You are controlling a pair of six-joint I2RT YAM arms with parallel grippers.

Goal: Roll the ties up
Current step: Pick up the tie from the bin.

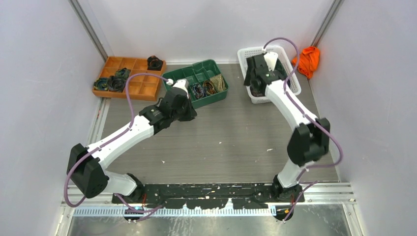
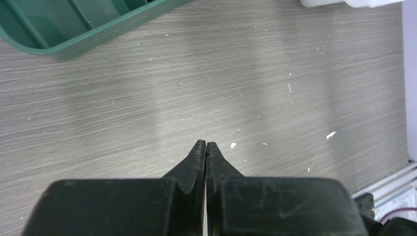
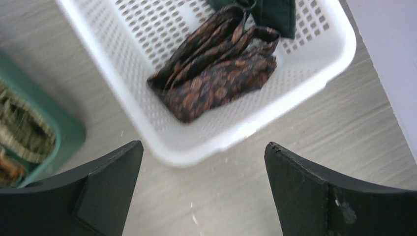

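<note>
Ties at three stations, shown from above and from both wrists.

**Loose stock:** brown-and-orange patterned tie (image 3: 216, 73), crumpled in folds on the floor of the white perforated basket (image 3: 314, 64). Dark green tie (image 3: 273, 12) just beyond it toward the basket's right side. Neither rolled. Possibly more beneath the folds; cannot tell.

**Finished stock:** small coils (image 1: 112, 82) in the left compartments of the orange divided tray (image 1: 142, 88), plus a single dark coil (image 1: 155, 62) in its far right corner. Further coils (image 1: 205, 88) in the green bin (image 1: 194, 73) next to the tray.

**Right gripper** (image 3: 204, 147): poised over the near rim of the basket, claw spread wide, nothing between the fingers and no contact with the cloth.

**Left gripper** (image 2: 205, 145): above the bare wood-grain tabletop (image 2: 295, 98) close to the green bin, claw pinched together with tips touching, holding nothing.

**Orange cloth lump** (image 1: 308, 60): beside the basket at the far right wall, outside the job.

**Progress:** reads as well under way but unfinished. A good share looks rolled and stowed, with at least two ties left in the basket. Probable step in hand is a reach into the basket for the brown tie. After that, likely drawing it out, laying it flat on the table, rolling it and stowing the coil, then the same for the green one.
</note>
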